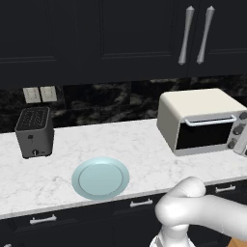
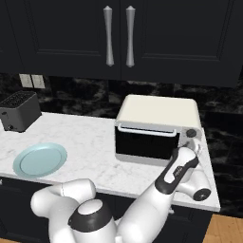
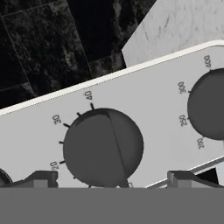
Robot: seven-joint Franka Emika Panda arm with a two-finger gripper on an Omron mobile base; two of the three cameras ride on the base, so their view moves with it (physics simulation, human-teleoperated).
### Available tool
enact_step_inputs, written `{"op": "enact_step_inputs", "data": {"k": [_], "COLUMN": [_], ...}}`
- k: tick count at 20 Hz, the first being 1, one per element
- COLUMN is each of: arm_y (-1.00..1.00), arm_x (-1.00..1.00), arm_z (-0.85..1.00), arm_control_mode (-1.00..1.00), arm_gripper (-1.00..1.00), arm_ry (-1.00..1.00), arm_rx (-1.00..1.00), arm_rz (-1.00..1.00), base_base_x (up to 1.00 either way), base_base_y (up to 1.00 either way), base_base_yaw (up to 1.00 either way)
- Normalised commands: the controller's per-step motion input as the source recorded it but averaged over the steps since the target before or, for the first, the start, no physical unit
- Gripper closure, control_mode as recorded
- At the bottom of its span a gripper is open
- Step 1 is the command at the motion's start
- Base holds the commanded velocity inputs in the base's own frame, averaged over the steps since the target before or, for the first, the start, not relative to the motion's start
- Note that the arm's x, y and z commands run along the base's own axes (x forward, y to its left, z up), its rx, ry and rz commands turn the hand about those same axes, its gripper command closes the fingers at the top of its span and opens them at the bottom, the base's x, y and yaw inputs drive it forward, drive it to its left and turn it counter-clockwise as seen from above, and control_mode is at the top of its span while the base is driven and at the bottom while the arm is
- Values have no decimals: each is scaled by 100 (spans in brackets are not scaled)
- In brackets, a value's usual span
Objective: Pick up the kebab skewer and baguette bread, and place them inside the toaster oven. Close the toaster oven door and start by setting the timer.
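- The toaster oven (image 1: pixel 202 120) stands on the white marble counter (image 1: pixel 125 144), toward its right end, against the dark backsplash.
- The toaster oven door (image 2: pixel 147 140) is shut, its pale bar handle (image 2: pixel 147 130) running along the top edge.
- The gripper (image 3: pixel 111 179) sits right up against the oven's control panel (image 3: pixel 39 127), jaws spread wide and holding nothing; the two finger tips (image 3: pixel 41 178) flank a round grey knob (image 3: pixel 103 146) ringed with numbers.
- A second grey knob (image 3: pixel 208 105) sits beside it on the same panel.
- A pale blue plate (image 1: pixel 100 177) lies near the counter's front edge.
- A small dark slot toaster (image 1: pixel 34 131) stands at the left.
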Motion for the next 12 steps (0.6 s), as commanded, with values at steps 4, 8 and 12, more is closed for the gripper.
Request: {"op": "enact_step_inputs", "data": {"k": [4, 8, 12], "arm_y": [-24, -29, -10], "arm_x": [7, 6, 10], "arm_z": [-14, -32, -12], "arm_control_mode": [-100, -100, -100], "arm_gripper": [-100, -100, -100], "arm_ry": [0, 0, 0], "arm_rx": [0, 0, 0], "arm_rz": [-5, -6, -6], "base_base_x": [0, 0, 0], "base_base_y": [0, 0, 0], "base_base_yaw": [0, 0, 0]}}
